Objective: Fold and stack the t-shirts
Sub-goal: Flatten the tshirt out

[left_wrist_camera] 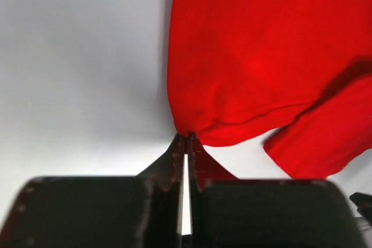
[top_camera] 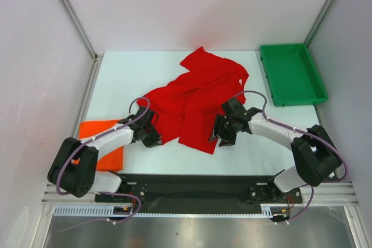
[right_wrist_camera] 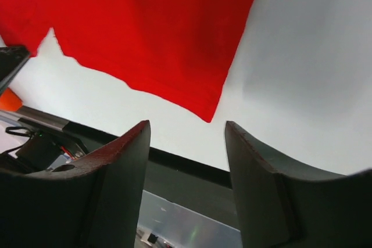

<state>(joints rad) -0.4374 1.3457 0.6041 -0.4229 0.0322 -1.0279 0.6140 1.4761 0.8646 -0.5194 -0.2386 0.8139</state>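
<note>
The bright red t-shirt (top_camera: 197,100) lies crumpled across the middle of the white table. The orange t-shirt (top_camera: 102,143) lies folded at the near left, partly under my left arm. My left gripper (top_camera: 153,137) is shut on the red shirt's near left edge; in the left wrist view the fingertips (left_wrist_camera: 186,138) pinch a corner of red cloth (left_wrist_camera: 256,56). My right gripper (top_camera: 224,135) is open and empty, hovering by the shirt's near right corner (right_wrist_camera: 210,111), which lies beyond its fingertips (right_wrist_camera: 186,126).
A green plastic tray (top_camera: 290,74) stands at the far right. White walls with metal posts close in the table. The black base rail (top_camera: 197,187) runs along the near edge.
</note>
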